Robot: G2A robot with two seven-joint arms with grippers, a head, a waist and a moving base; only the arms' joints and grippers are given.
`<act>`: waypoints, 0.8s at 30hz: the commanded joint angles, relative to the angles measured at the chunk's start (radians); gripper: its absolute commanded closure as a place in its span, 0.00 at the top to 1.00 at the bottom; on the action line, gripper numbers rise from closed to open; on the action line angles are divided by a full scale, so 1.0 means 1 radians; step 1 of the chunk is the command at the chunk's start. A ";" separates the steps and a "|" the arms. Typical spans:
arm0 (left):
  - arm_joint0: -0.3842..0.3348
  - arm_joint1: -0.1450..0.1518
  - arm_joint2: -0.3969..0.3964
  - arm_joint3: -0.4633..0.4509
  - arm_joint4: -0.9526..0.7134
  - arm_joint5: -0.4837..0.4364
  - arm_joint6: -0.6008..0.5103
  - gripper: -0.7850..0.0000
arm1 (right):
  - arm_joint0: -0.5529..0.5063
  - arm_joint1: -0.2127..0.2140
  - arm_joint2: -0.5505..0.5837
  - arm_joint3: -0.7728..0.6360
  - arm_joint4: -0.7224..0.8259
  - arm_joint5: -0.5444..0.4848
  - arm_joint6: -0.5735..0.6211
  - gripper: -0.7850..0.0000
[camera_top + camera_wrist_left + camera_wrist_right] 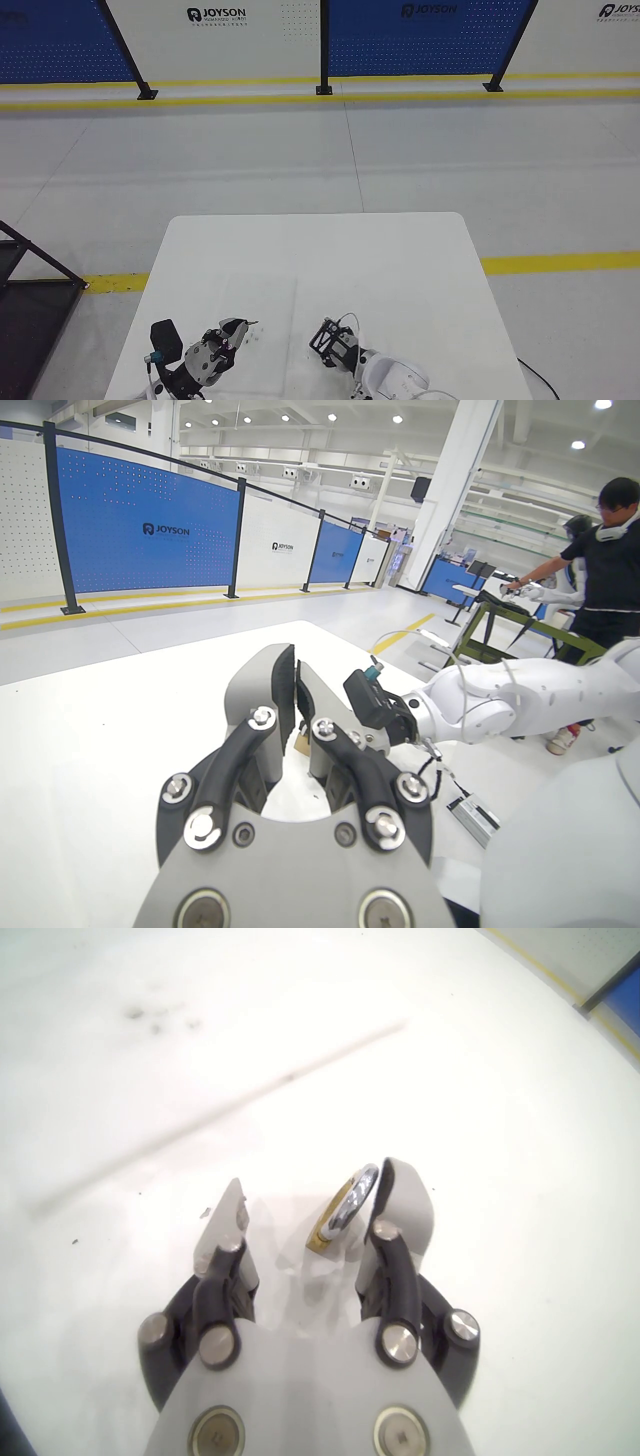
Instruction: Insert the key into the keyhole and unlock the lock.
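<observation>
A brass padlock [325, 1228] with a chrome shackle [352, 1200] stands on edge on the white table [320, 260]. It sits between the fingers of my right gripper [312, 1178], which is open, and its shackle leans against one finger [400, 1198]. My left gripper [295, 660] hovers low over the near left part of the table [238, 328], with its ribbed pads drawn together. A small tan piece [302, 743] shows through the gap below the pads; I cannot tell what it is. The right gripper [322, 340] is a short way to the right of the left one.
Dark smudges [150, 1018] and a faint line [225, 1103] mark the tabletop beyond the padlock. A small silver box on a cable [472, 812] lies by the right arm. A black frame [30, 270] stands off the table's left edge.
</observation>
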 commanded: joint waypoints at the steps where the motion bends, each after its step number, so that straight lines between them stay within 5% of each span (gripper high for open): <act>1: 0.000 0.000 0.000 0.000 0.000 0.000 0.000 0.00 | 0.000 -0.001 -0.002 0.002 -0.005 0.016 -0.004 0.27; 8: 0.000 0.000 0.000 0.000 0.000 0.000 0.000 0.00 | -0.006 -0.001 -0.002 -0.004 -0.020 0.048 -0.007 0.00; 20: 0.000 0.000 0.000 0.000 0.000 0.000 0.000 0.00 | -0.106 0.039 0.167 -0.241 0.111 -0.016 -0.223 0.00; 24: 0.000 0.000 0.000 0.000 0.000 0.000 0.000 0.00 | -0.162 0.054 0.227 -0.328 0.215 -0.119 -0.334 0.00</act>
